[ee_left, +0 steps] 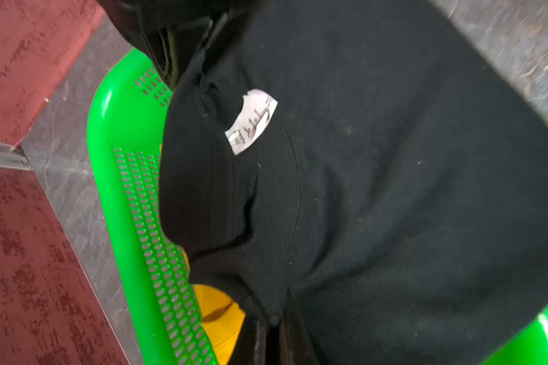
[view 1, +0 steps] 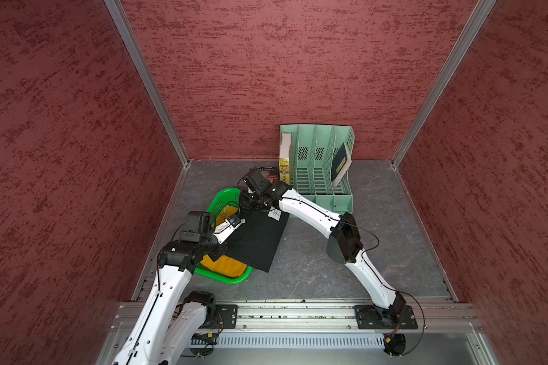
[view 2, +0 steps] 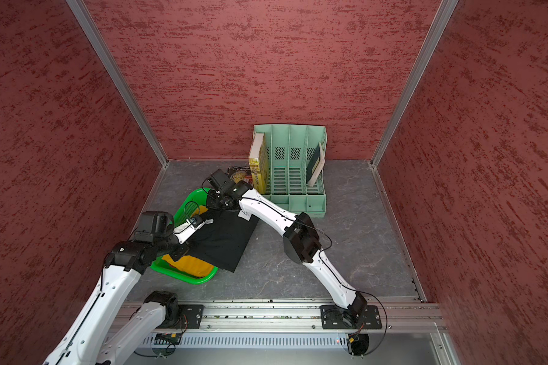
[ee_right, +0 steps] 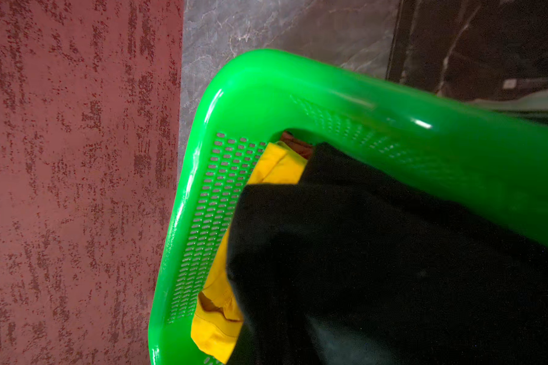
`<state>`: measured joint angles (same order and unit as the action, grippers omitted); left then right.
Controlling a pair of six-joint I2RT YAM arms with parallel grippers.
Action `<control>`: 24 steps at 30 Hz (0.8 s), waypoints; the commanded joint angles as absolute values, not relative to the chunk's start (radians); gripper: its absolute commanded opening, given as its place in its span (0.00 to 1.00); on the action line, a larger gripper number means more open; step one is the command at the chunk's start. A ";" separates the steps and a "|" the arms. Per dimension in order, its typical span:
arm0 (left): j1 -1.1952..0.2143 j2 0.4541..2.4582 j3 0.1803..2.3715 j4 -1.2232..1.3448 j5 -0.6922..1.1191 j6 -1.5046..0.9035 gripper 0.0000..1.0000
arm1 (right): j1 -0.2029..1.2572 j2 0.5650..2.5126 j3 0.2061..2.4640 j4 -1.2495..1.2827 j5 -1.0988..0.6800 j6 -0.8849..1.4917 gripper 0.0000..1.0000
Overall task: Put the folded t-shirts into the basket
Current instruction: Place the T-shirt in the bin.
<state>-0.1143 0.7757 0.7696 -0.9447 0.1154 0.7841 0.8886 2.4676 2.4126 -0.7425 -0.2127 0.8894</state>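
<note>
A black folded t-shirt (view 1: 257, 240) (view 2: 225, 240) with a white paper label (view 1: 275, 214) (ee_left: 250, 121) hangs half over the bright green basket (view 1: 231, 279) (view 2: 200, 191), its right part over the table. The left gripper (view 1: 240, 221) (ee_left: 272, 335) is shut on the shirt's left edge. At the shirt's far corner is the right gripper (view 1: 246, 202), its jaws shut on the black cloth (ee_right: 393, 268). A mustard yellow t-shirt (view 1: 225, 264) (ee_right: 215, 328) lies in the basket beneath. A sliver of dark red cloth (ee_right: 295, 147) shows under it at the basket's corner.
A mint-green file organiser (view 1: 317, 177) with books stands at the back, right of the basket. A dark book (view 1: 264, 172) lies flat beside it, just behind the right wrist. Red walls close in on three sides, and the left wall runs close to the basket.
</note>
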 commanded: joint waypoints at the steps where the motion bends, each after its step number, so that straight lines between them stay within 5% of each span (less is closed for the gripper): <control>1: -0.092 0.764 0.736 -0.940 0.031 0.815 0.00 | 0.908 2.488 2.438 -0.630 -0.277 0.935 0.00; 24: 0.006 0.829 0.528 -0.661 -0.120 0.914 0.00 | 0.897 2.629 2.466 -0.425 -0.302 1.074 0.00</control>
<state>-0.0063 0.8219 0.5446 -0.7506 -0.0715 0.8883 0.9031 2.6156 2.4157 -0.4824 -0.2958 1.0508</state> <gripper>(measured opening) 0.078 0.080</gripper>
